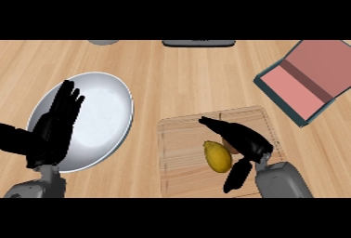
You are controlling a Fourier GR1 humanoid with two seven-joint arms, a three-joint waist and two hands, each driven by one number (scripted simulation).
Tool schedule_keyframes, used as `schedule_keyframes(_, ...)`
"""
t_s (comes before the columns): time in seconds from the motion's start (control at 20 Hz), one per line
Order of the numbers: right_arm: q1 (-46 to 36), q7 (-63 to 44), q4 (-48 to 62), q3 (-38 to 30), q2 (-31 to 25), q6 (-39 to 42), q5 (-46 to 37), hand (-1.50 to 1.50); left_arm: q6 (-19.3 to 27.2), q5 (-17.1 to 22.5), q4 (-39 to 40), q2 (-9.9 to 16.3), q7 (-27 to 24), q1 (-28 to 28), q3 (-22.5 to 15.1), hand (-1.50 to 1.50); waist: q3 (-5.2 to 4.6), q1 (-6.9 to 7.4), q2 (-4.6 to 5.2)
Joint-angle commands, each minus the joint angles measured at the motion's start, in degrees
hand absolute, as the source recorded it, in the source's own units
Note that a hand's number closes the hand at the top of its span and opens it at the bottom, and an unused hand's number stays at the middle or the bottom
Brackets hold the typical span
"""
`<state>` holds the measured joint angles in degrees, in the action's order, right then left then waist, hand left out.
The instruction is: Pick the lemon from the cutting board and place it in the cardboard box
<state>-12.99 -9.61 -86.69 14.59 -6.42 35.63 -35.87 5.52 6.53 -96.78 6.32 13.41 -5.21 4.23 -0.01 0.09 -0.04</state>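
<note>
R hand, black, on grey forearm at near edge of the counter: fingers spread, pointing toward far-left, thumb hanging down toward near edge. Nothing pinched as far as I can see.

Yellow oval lemon lies on pale wooden rectangular cutting board, nr its middle, slightly toward near edge. Lemon sits just left of R hand, in the crook betw. fingers and thumb; touching or not, can't tell.

Progress, my read: early. Lemon not lifted, grasp not closed. Left to do: close on it, lift, carry to far-right, release in box.

Open cardboard box w/ pink inside and teal-grey walls at far-right corner of counter, well apart from board.

L hand rests flat-open, fingers up, over white round plate nr left edge.
</note>
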Motion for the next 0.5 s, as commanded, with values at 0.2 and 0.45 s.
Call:
schedule_keyframes(0.2,-1.0,4.7,1.7,1.3,0.9,-2.1,-3.6,1.5,1.5,-1.6,-0.7,-0.4,3.1,-3.0,-0.4,0.0,0.02,-0.02,0.02)
schedule_keyframes(0.45,-3.4,10.8,6.1,3.1,-0.3,-8.9,-9.6,1.5,0.4,-1.0,-3.7,-0.6,2.3,1.7,-0.5,0.0,0.02,0.33,0.04)
